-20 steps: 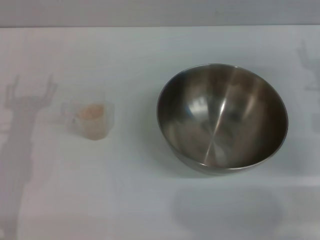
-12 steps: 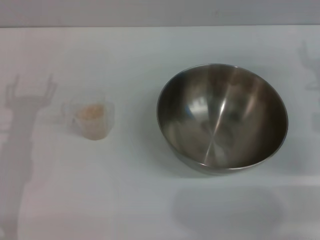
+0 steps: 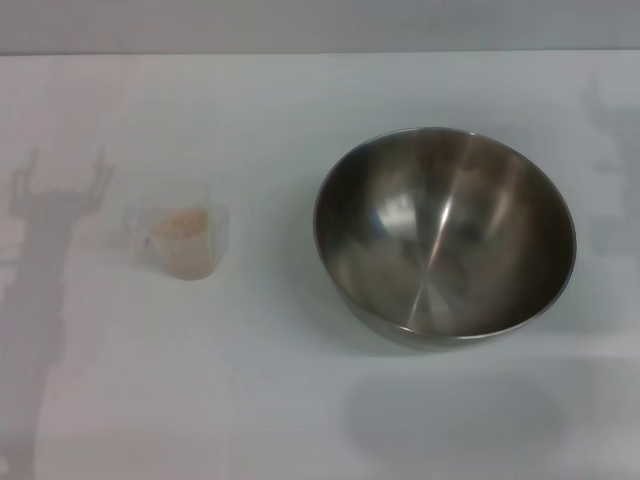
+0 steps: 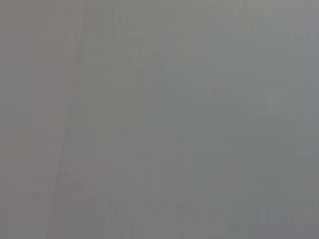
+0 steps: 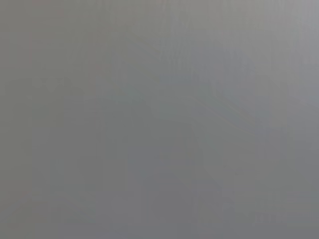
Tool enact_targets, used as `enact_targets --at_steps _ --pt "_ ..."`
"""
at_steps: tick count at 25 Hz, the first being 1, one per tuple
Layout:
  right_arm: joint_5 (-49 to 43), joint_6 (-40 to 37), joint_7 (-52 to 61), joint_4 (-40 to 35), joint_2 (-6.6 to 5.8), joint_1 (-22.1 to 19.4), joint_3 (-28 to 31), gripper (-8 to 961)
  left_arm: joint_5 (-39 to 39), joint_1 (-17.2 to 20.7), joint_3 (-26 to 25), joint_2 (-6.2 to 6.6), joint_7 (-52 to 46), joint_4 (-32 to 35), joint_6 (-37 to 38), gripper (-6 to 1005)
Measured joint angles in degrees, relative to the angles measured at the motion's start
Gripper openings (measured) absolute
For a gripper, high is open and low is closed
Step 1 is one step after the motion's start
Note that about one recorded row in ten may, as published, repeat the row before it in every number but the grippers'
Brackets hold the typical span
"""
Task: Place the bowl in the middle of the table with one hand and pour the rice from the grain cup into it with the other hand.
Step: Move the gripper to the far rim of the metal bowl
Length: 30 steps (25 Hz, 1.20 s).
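Bowl [image 3: 445, 237] sits empty right of centre on the tabletop [image 3: 300, 400], cup [image 3: 183, 243] with rice [image 3: 180, 224] well apart to its left; neither of my end effectors is visible, so first I must grasp and centre the bowl.

A bare test bench: plain white table [image 3: 300, 400], blank wall behind.

Bowl [image 3: 445, 235]: polished metal, glossy, reflective inside. Cup [image 3: 180, 240]: clear plastic, smooth, holding rice [image 3: 180, 224], pale, granular and matt. Bench [image 3: 300, 400]: white, smooth, with a faint sheen.
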Motion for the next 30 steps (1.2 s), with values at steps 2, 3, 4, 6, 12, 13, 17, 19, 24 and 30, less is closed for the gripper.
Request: enact_targets --at_steps 2,3,4,6,12,13,17,19,24,30 --pt "0.00 5.38 -0.42 -4.98 -0.19 -0.90 0.33 757 0.01 0.00 0.00 0.03 0.00 0.00 0.01 833" --pt "0.00 9.31 -0.87 -8.06 -0.31 -1.54 0.74 757 0.01 0.00 0.00 0.06 0.00 0.00 0.01 833" --pt "-0.03 13.88 -1.43 -11.65 -0.39 -2.24 1.39 757 0.01 0.00 0.00 0.07 0.00 0.00 0.00 833" --pt "-0.34 23.93 -3.17 -18.48 -0.44 -3.49 3.71 757 0.01 0.01 0.01 0.09 0.00 0.06 0.00 833" --pt "-3.11 58.65 -5.10 -38.00 -0.24 -6.36 14.44 757 0.01 0.13 0.00 0.17 0.00 0.20 0.00 833" --pt "-3.16 64.78 -5.11 -40.78 -0.26 -6.56 16.46 757 0.01 0.10 0.00 0.18 0.00 0.33 0.00 833" --pt "-3.30 87.94 -5.13 -50.00 -0.40 -6.70 23.65 757 0.01 0.03 0.00 0.18 0.00 0.74 0.00 833" --pt "-3.39 99.85 -5.29 -54.39 -0.43 -6.35 27.82 757 0.01 0.01 0.01 0.18 0.00 0.80 0.00 833" --pt "-3.73 130.10 -5.57 -62.44 -0.79 -3.04 39.20 756 0.00 -0.08 -0.02 0.26 0.00 0.81 0.16 833" --pt "-3.86 156.71 -5.61 -63.77 -2.92 3.09 49.52 756 -0.07 -0.31 -0.51 0.26 0.00 0.80 0.04 833"
